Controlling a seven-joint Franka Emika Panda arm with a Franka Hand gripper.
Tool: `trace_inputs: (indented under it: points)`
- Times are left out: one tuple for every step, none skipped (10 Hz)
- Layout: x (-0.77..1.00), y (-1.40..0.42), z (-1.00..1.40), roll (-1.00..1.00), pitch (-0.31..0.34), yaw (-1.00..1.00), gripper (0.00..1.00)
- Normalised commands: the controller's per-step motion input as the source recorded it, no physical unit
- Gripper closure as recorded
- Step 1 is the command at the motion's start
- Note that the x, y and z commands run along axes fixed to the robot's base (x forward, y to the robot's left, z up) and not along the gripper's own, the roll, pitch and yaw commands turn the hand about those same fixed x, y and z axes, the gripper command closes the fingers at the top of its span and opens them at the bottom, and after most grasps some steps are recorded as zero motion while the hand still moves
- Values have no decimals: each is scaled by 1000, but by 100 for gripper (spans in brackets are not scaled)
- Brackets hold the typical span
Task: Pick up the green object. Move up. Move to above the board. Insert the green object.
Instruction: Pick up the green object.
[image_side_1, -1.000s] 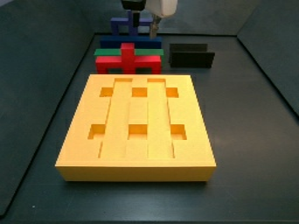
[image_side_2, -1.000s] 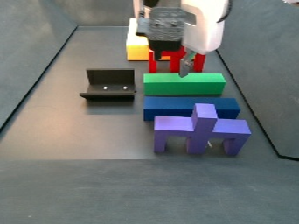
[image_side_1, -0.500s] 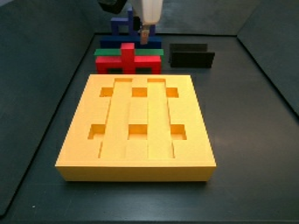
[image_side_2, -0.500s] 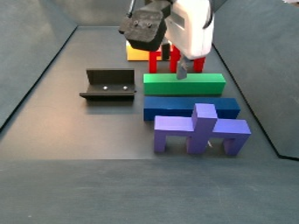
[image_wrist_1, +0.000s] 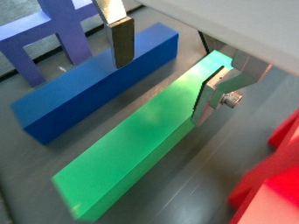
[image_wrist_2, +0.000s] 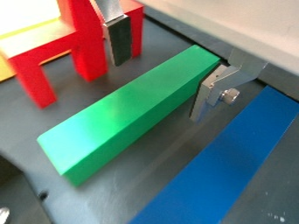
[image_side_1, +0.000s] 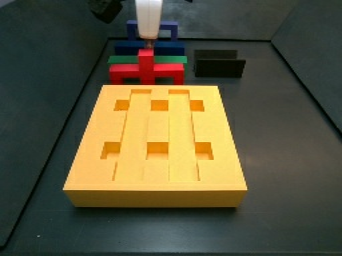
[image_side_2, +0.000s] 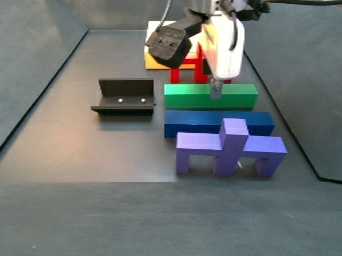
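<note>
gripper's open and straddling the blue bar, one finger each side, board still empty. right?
Not quite. The gripper straddles the green object, not the blue bar: both wrist views show one finger in the gap beside the blue bar and one against the green object's other side. It is open, and a side view shows the board with all its holes empty.

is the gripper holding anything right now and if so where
Nothing is held yet. The gripper is open, its fingers straddling the middle of the green object.
</note>
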Motion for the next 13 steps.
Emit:
trace_inputs:
  points:
    - [-54, -154, -149, 121, 44, -126, 0]
    - [-177, -109, -149, 96, 3, -114, 0]
    - [0, -71, -309, 109, 0, -34, 0]
    - [-126, 0, -494, 94, 0, -91, 0]
    - [-197, 0, -263, 51, 0, -151, 0]
    - [-209, 86, -191, 0, 0, -174, 0]
    - [-203, 57, -234, 0, 0, -160, 0]
    - [-169, 97, -163, 0, 0, -169, 0]
    - [-77, 63, -63, 0, 0, -120, 0]
    - [0, 9, -91, -14, -11, -34, 0]
    - [0, 0, -86, -1, 0, 0, 0]
    - [0, 0, -86, -4, 0, 0, 0]
    - [0, 0, -51, 0, 0, 0, 0]
